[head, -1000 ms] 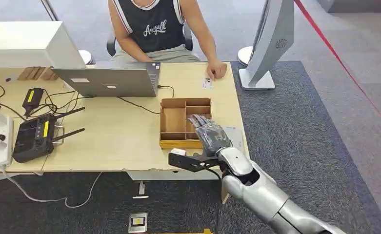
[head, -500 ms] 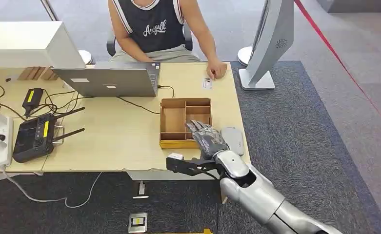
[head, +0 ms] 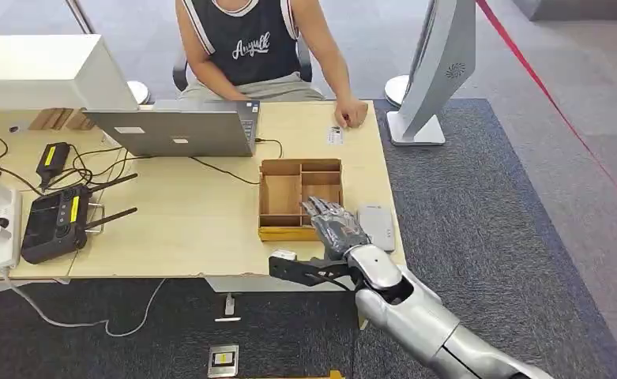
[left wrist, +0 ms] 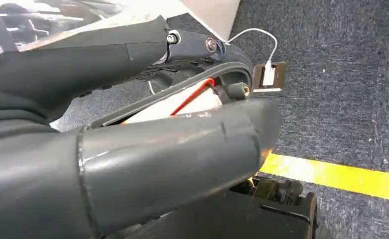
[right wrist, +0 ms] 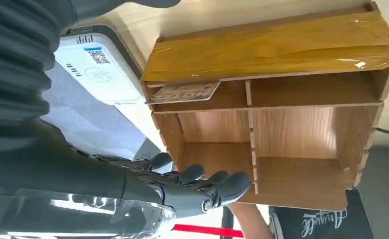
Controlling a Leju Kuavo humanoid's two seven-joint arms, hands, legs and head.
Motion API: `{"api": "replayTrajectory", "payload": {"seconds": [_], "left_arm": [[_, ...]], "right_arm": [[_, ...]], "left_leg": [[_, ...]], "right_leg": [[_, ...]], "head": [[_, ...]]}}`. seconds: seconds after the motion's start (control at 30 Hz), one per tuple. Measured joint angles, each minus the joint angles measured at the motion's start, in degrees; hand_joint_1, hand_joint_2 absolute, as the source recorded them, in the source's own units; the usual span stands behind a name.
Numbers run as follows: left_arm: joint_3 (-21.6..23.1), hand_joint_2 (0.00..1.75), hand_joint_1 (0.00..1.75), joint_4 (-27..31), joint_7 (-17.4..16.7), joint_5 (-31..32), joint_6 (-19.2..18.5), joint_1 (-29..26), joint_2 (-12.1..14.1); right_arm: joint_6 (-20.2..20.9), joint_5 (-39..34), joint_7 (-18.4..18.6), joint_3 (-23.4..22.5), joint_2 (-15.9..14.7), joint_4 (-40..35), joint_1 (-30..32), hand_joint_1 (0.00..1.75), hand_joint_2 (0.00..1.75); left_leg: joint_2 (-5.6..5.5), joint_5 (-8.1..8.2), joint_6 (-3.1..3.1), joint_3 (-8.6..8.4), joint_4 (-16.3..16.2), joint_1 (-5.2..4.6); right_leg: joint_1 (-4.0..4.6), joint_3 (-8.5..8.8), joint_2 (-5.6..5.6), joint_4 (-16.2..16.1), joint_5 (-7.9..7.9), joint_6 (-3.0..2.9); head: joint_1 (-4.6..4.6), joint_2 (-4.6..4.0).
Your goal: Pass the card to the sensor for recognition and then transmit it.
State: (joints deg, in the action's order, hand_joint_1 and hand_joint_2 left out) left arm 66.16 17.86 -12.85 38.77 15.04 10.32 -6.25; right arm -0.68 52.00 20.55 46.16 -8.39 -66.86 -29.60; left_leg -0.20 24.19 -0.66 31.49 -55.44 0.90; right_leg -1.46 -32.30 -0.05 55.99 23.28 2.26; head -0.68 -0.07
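Card (right wrist: 185,92) lies flat in your wooden tray's (head: 283,194) near compartment, long axis along the front wall. Right hand (head: 335,223) hovers open, empty; sensor (head: 376,226) just beside on the counter (head: 194,221).

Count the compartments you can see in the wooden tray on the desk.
5 in the brown wooden divided tray: a tall left one, two right ones, two narrow front ones. The grey robot hand may hide more near the front.

Head view: high, facing forward-down over the table (head: 194,229). Wrist views: close; right shares the wooden box (right wrist: 282,149) (head: 299,199).
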Motion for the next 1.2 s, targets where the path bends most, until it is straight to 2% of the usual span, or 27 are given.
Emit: {"api": "replayTrajectory", "payload": {"seconds": [0.2,0.37,0.47,0.63,0.7,0.83,1.2], "left_arm": [[0.00,0.00,0.00,0.00,0.09,0.33,-0.15,0.03,-0.02],[0.00,0.00,0.00,0.02,0.39,1.03,-0.63,0.09,-0.13],[0.00,0.00,0.00,0.02,0.42,1.44,-0.63,0.10,-0.15],[-0.02,0.00,0.00,0.02,0.50,2.30,-0.63,0.10,-0.20],[-0.02,0.00,0.00,0.02,0.65,2.49,-0.63,0.10,-0.24],[-0.02,0.00,0.00,0.02,0.74,2.99,-0.63,0.10,-0.28],[-0.04,0.00,0.00,0.02,0.92,3.63,-0.81,0.11,-0.35]], "right_arm": [[-0.29,-0.15,0.00,0.00,0.00,0.04,0.01,0.00,1.75],[-2.63,1.64,-0.02,0.00,0.02,0.92,-0.01,0.00,1.75],[-6.83,3.79,-0.02,-0.07,0.11,2.23,-0.06,0.00,1.75],[-17.49,6.06,-2.03,-0.83,1.09,7.26,-0.67,0.00,1.75],[-19.76,6.64,-2.40,-1.05,1.51,9.25,-1.05,0.00,1.75],[-21.01,6.82,-2.53,-1.31,2.45,13.58,-1.70,0.00,1.75],[-21.07,6.78,-3.21,-1.77,3.95,19.04,-2.10,0.00,1.75]], "left_leg": [[0.00,0.00,0.00,0.00,0.00,0.00],[0.00,0.00,0.00,0.00,0.00,0.00],[0.00,0.00,0.00,0.01,0.00,0.00],[-0.01,0.00,0.00,0.01,0.00,0.00],[-0.02,0.00,0.00,0.01,0.00,0.00],[-0.02,0.00,0.00,0.01,0.00,0.00],[-0.01,0.00,0.00,0.01,0.00,0.00]], "right_leg": [[0.00,0.00,0.00,0.00,0.00,0.00],[0.00,0.00,0.00,0.00,0.00,0.00],[0.00,0.01,0.00,0.00,0.00,0.00],[0.00,0.01,0.00,0.00,0.00,0.00],[0.00,0.01,0.00,0.00,0.00,0.00],[0.00,0.01,0.00,0.00,0.00,0.00],[0.00,0.00,0.00,0.00,0.00,0.00]], "head": [[0.00,0.00],[0.00,0.00],[0.00,0.00],[0.00,0.00],[0.00,0.00],[0.00,0.00],[0.00,0.00]]}}
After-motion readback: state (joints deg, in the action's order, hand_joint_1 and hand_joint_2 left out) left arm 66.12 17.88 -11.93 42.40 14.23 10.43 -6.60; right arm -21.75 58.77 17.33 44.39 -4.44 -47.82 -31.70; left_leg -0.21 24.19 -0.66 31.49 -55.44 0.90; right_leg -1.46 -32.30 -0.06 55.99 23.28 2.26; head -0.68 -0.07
